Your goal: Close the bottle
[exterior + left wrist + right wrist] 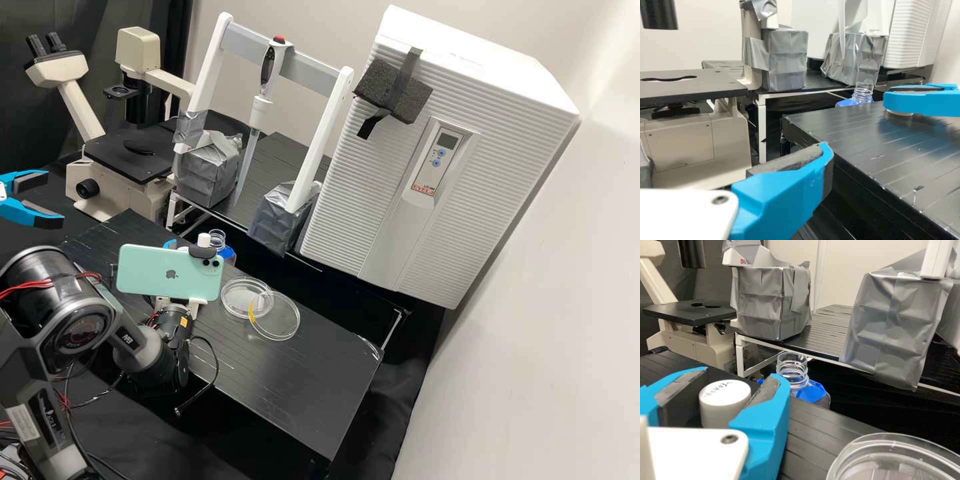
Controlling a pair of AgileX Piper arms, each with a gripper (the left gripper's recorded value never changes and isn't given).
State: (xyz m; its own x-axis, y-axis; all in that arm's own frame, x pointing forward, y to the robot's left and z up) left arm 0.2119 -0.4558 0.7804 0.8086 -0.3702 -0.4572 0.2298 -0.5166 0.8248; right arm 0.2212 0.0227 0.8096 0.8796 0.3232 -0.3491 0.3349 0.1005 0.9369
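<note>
Right claw clenched on white cap, just beside the open bottle at the bench's far edge. Risk: cap lands off-centre or tilted and cross-threads, or a finger shoves the bottle over. Left claw gapes wide, well apart.

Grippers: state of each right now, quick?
Left gripper: open, holding nothing.
Right gripper: shut on the white cap, next to the uncapped bottle.
</note>
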